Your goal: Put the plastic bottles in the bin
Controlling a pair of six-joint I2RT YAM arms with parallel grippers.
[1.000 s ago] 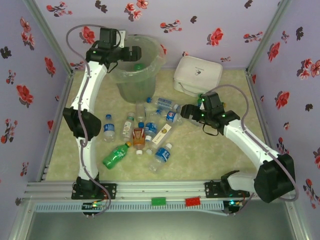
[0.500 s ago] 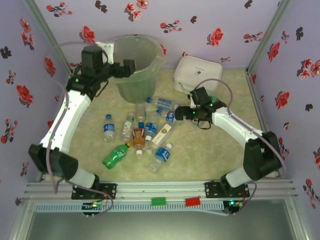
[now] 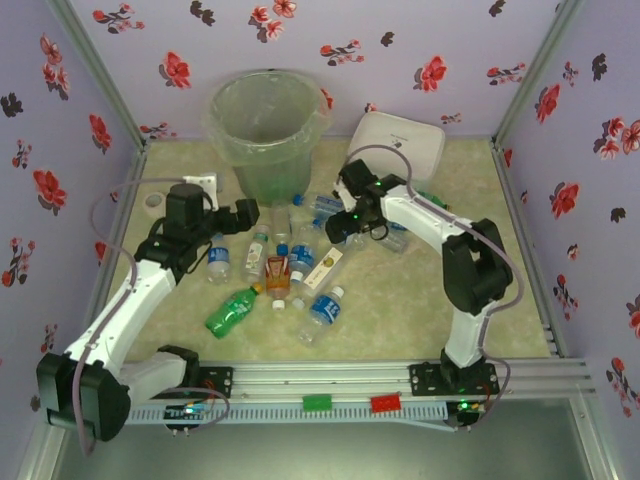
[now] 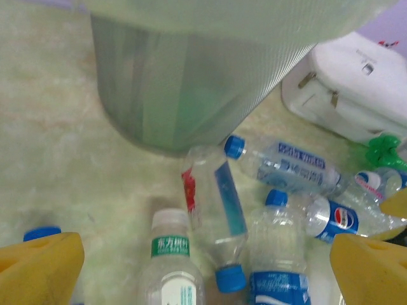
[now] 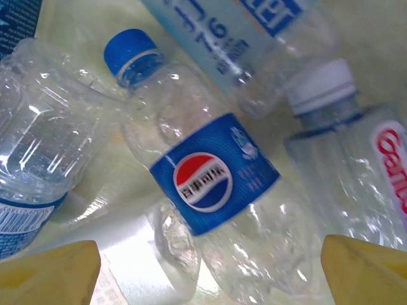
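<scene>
Since 0.5 s ago: left claw (image 3: 252, 212) has dropped from the bin (image 3: 265, 170) rim but is still well above the desk (image 3: 400, 310), left of the bottles (image 3: 290, 262). Right claw (image 3: 338, 230) has swung further in over the far bottles.

Top: bin at the back of the desk, bottles loose in front of it.

Left wrist: left claw (image 4: 206, 270) wide open, empty. Bottles (image 4: 216, 216) lie ahead of it, touching the bin (image 4: 191, 82) wall.

Right wrist: right claw (image 5: 210, 270) open, fingers (image 5: 51, 273) flanking a Pepsi bottle (image 5: 210, 184). Probably no contact; view too tight to be sure.
</scene>
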